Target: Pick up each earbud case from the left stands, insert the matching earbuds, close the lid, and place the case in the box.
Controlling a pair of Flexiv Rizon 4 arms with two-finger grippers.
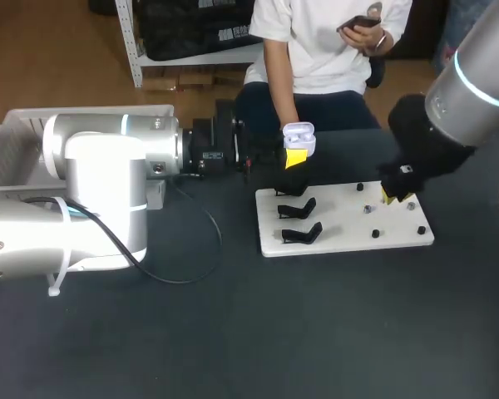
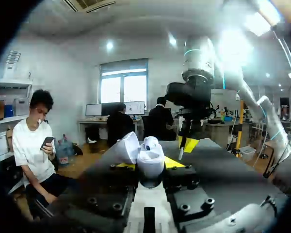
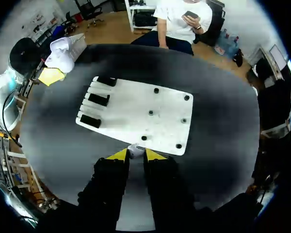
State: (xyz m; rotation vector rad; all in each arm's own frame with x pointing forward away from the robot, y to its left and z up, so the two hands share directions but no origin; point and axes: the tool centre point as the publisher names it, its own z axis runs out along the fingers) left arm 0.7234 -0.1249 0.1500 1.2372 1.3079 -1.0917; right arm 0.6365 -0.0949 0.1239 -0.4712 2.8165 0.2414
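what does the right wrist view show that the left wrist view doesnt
Only the right wrist view: the white board with its three black stands, and a small white earbud pinched between the fingertips of the right gripper. Only the left wrist view: the right arm rising above that gripper. Both: the earbud case, lid open, held in the left gripper.

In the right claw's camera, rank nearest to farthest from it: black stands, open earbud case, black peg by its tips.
1. Black peg, just ahead of the right claw.
2. Black stands, across the white board.
3. Earbud case, beyond the stands, off the board.
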